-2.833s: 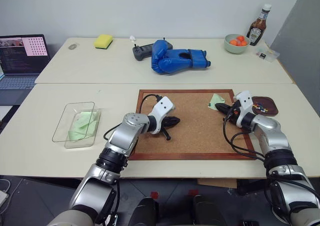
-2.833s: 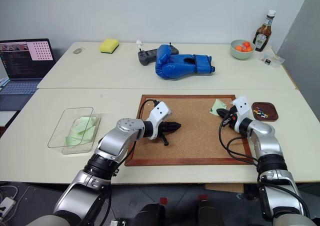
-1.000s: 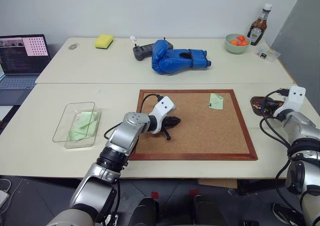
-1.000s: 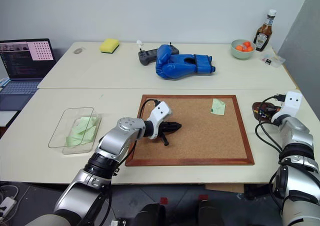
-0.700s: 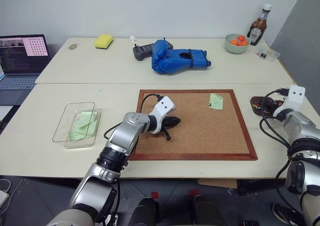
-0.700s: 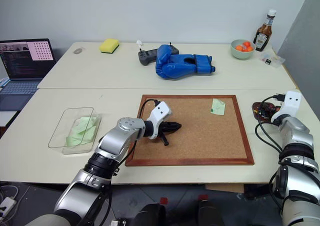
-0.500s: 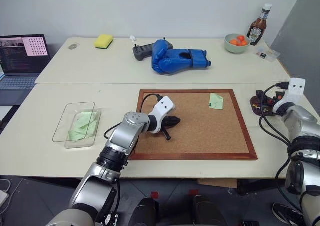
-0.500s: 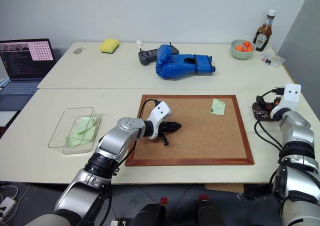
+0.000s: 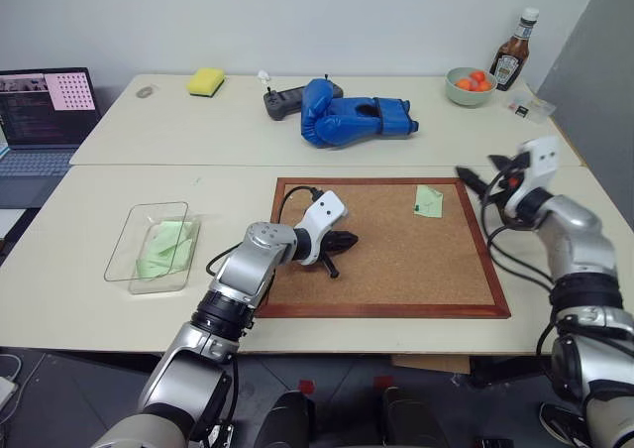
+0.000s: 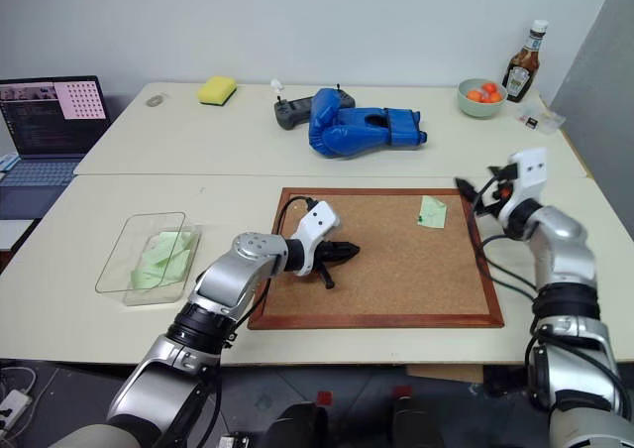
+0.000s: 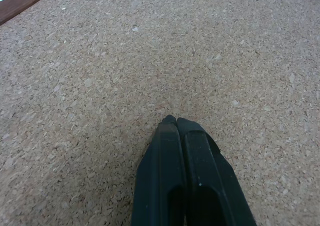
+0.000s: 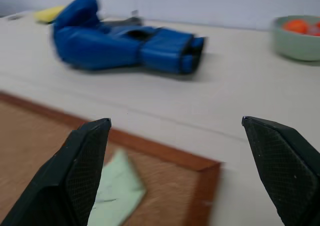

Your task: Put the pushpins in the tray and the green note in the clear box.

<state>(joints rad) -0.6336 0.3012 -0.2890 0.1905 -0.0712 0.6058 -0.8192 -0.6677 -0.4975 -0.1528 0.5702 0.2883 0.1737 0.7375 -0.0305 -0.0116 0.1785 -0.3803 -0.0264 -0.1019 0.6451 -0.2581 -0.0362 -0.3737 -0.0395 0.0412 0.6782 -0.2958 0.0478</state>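
My right pincer (image 10: 468, 192) hangs released near the green note (image 10: 431, 211); it's flimsy paper, so I'd pinch its lifted edge.

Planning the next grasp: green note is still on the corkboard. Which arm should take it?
Right, probably. The right gripper is open and hangs just beside the green note at the corkboard's far right corner. The left gripper is shut, resting mid-board, farther from the note.

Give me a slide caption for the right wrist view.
Open right gripper approaching the green note on the corkboard.
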